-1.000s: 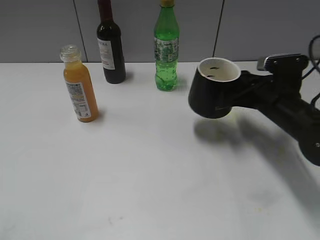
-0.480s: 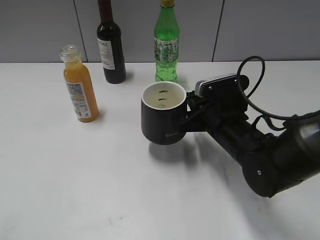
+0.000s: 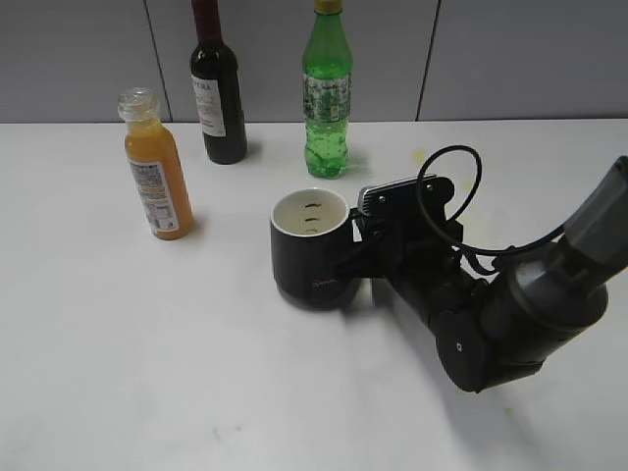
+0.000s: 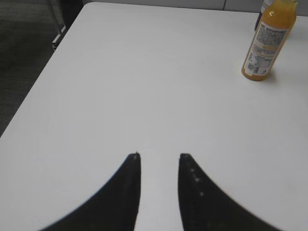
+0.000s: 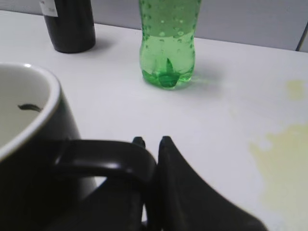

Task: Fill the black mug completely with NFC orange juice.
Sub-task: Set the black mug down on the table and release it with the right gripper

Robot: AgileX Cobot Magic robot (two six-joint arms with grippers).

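Mug (image 3: 312, 250) upright mid-surface (image 3: 147, 373). Juice bottle (image 3: 157, 167) to its left, further back. Wine bottle (image 3: 217, 88) and soda bottle (image 3: 326, 93) stand behind, soda right of wine.

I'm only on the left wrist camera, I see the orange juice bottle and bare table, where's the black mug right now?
Observer: The black mug stands upright on the white table, near the middle, right of the orange juice bottle.
Operator: Is anything holding it?
Observer: Yes. The right gripper is shut on its loop handle.
Operator: Any juice in it yet?
Observer: None visible. The white inside shows only three small dark marks.
Operator: What's behind it?
Observer: A green soda bottle and a dark wine bottle stand at the back, by the wall.
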